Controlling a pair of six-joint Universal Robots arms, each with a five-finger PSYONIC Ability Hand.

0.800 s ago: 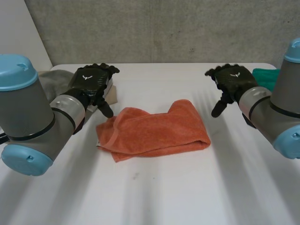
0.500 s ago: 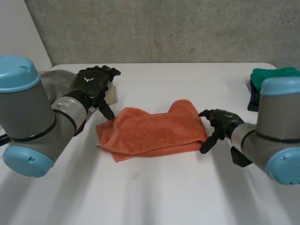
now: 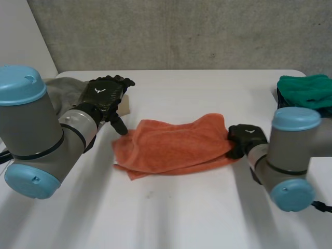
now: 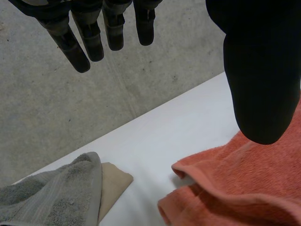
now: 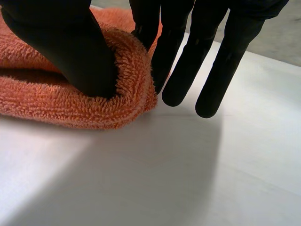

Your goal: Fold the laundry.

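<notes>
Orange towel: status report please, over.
Right hand pinches orange towel at its right end. Left hand open, by the left corner, not gripping. Grey towel and green cloth lie apart, not in the way.

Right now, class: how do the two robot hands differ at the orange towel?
The left robot hand is open with straight fingers; the right robot hand pinches the orange towel. The left is by its left corner, the right at its right edge. Both are black.
</notes>
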